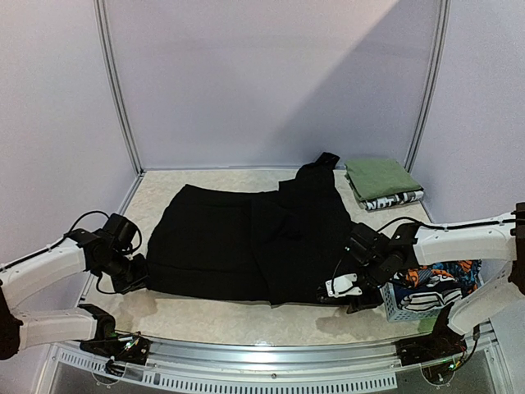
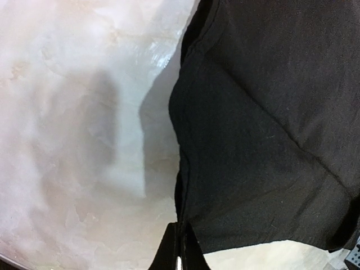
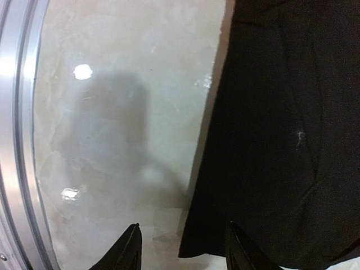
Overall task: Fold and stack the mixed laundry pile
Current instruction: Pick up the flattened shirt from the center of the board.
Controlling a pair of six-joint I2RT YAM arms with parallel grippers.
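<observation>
First fold in hand: you have the black garment spread flat across the middle of the table, and the left gripper is pinched tight on its left hem. On the other side the right gripper hovers low with its fingers apart, and the garment's near right corner lies just ahead of them, not yet taken. The next move, by the look of it, calls for you to close that right pincer on the corner. Then raise both hands level, so the cloth carries over evenly without bunching. The cartoon-print garment waits in the basket at your right. An olive-green cloth sits folded at the far corner.
</observation>
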